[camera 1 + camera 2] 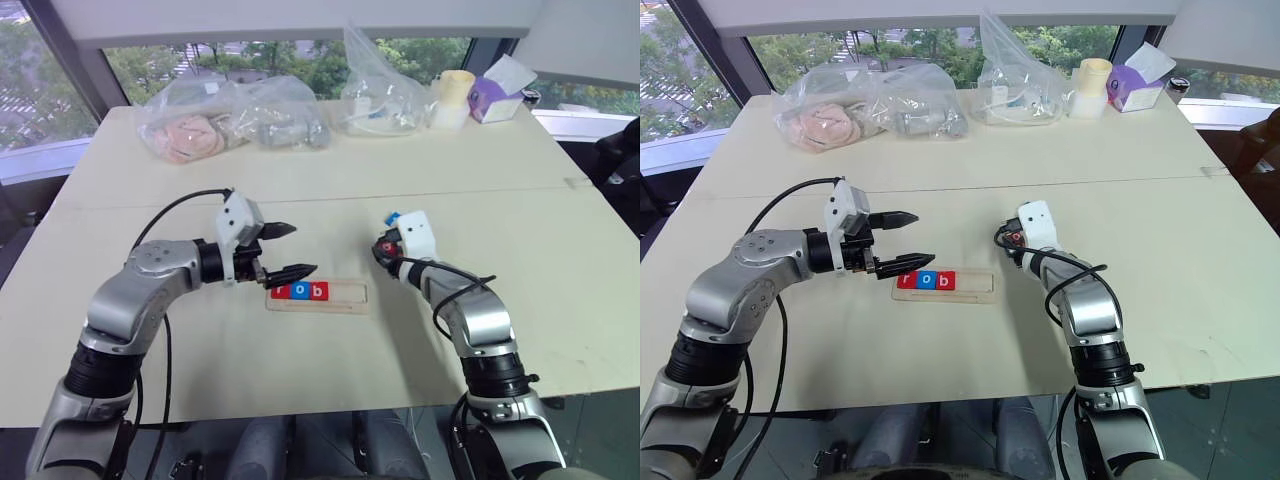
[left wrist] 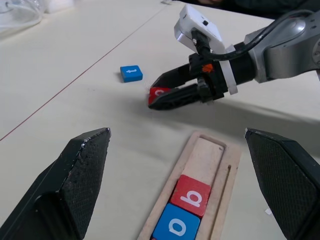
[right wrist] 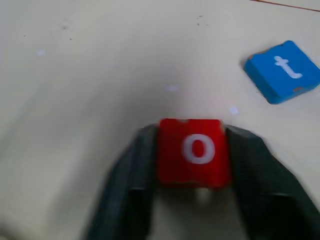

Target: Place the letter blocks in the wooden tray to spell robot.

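Right wrist view: my right tool pinches the red o block; lift straight, then seat beside b; my left tool gapes empty.

office: big windows, pale table

The right gripper rises from the bottom of the frame, its 2 black fingers closed against the left and right edges of a red letter block with a white "o", just below the frame's centre. The block's face is turned toward the camera. In the upper right lies a blue letter block with a white "t", flat on the pale tabletop and apart from the gripper.
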